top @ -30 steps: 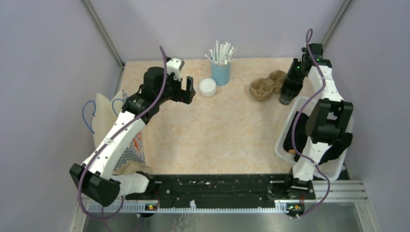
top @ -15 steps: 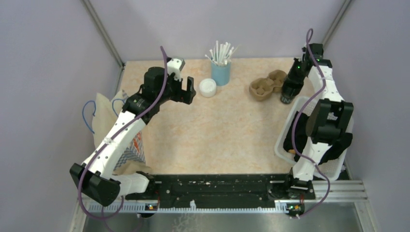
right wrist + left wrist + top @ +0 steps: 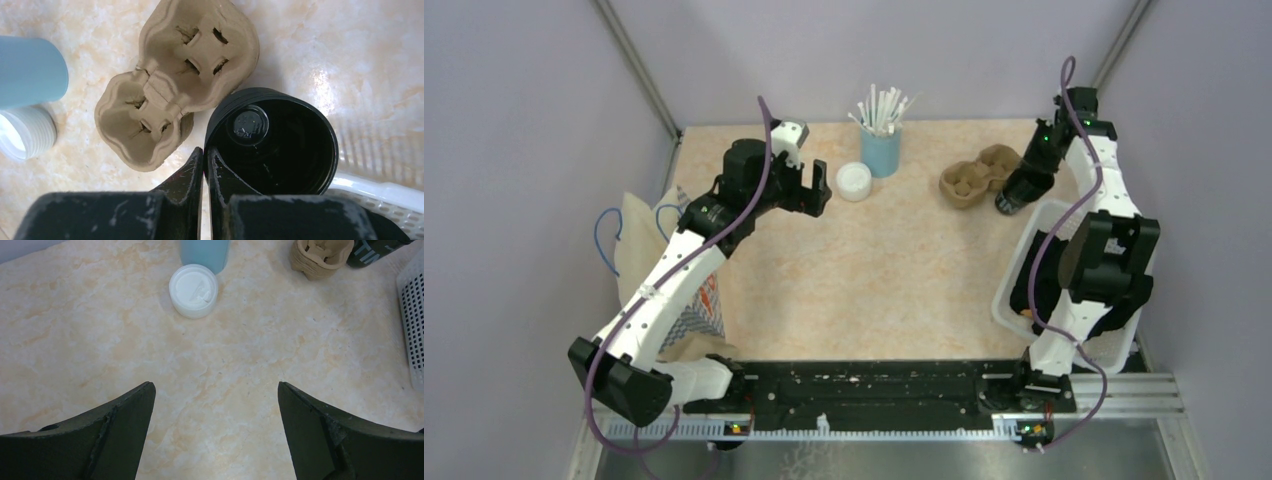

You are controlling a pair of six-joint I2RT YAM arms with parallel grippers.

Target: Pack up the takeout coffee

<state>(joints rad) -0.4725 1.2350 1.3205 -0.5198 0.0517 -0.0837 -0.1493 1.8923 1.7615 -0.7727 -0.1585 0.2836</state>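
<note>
The takeout coffee cup (image 3: 272,145) is dark and has no lid on; I look down into it. It stands between the cardboard carrier (image 3: 175,75) and the white basket's rim (image 3: 370,192). My right gripper (image 3: 205,150) is shut on the cup's rim, one finger inside the wall and one outside. From above, the cup (image 3: 1012,195) leans under the right gripper (image 3: 1024,178). A stack of round white lids stands beside the blue cup (image 3: 205,252). My left gripper (image 3: 215,385) hovers open over bare table, well short of the lids (image 3: 854,181).
A blue cup (image 3: 881,150) of white straws stands at the back. The cardboard carrier (image 3: 976,178) sits left of the coffee cup. The white mesh basket (image 3: 1009,290) lies along the right edge. A paper bag (image 3: 639,240) lies at the left edge.
The right gripper's jaws closed onto the cup's rim, and the right wrist shifted slightly, tipping the cup. The left arm stayed still.
</note>
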